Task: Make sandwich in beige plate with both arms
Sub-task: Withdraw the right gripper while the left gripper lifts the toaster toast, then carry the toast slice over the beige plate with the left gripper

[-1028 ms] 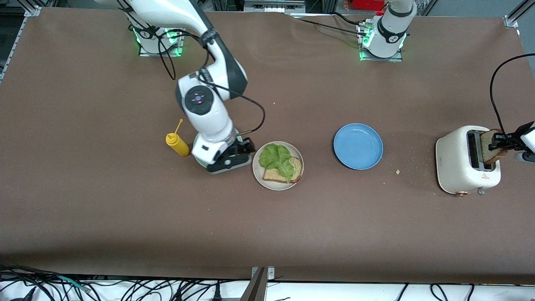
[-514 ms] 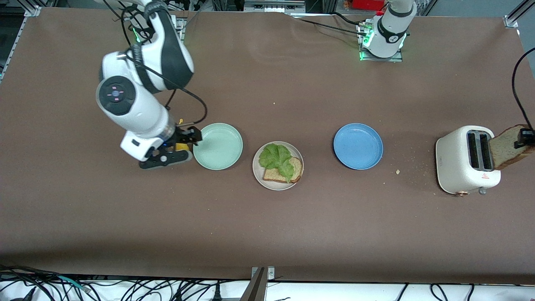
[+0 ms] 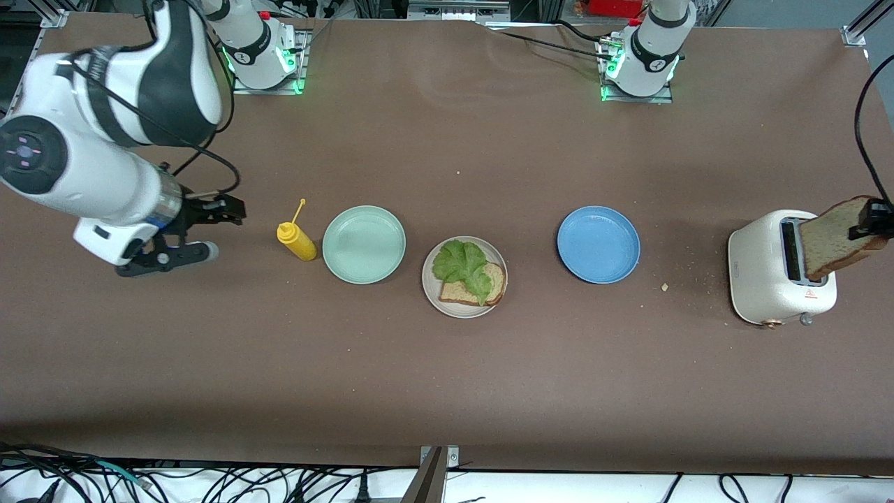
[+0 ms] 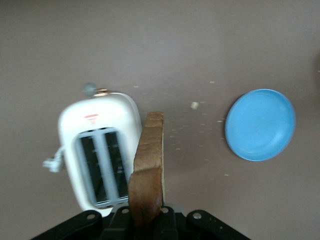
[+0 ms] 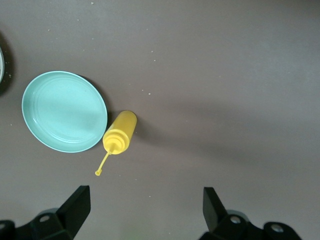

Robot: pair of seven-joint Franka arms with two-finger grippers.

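The beige plate (image 3: 454, 309) lies mid-table with one brown bread slice (image 3: 497, 281) on it, and a ruffled green lettuce leaf (image 3: 461, 262) lies on the slice. My left gripper (image 3: 873, 218) is shut on a second bread slice (image 3: 834, 239), held up on edge over the white toaster (image 3: 768, 269). In the left wrist view this slice (image 4: 149, 160) stands clamped in the left gripper (image 4: 147, 216) above the toaster (image 4: 97, 135). My right gripper (image 3: 213, 230) hangs open over bare table at the right arm's end; in its wrist view the right gripper (image 5: 145, 202) holds nothing.
A mint green plate (image 3: 363, 244) and a yellow squeeze bottle (image 3: 296, 239) lie beside the beige plate toward the right arm's end. A blue plate (image 3: 598, 244) lies toward the left arm's end. Crumbs (image 3: 664, 287) dot the table near the toaster.
My right arm swung from beside the beige plate out toward its end of the table, uncovering the mint plate. My left gripper lifted the bread slice out of the toaster slot.
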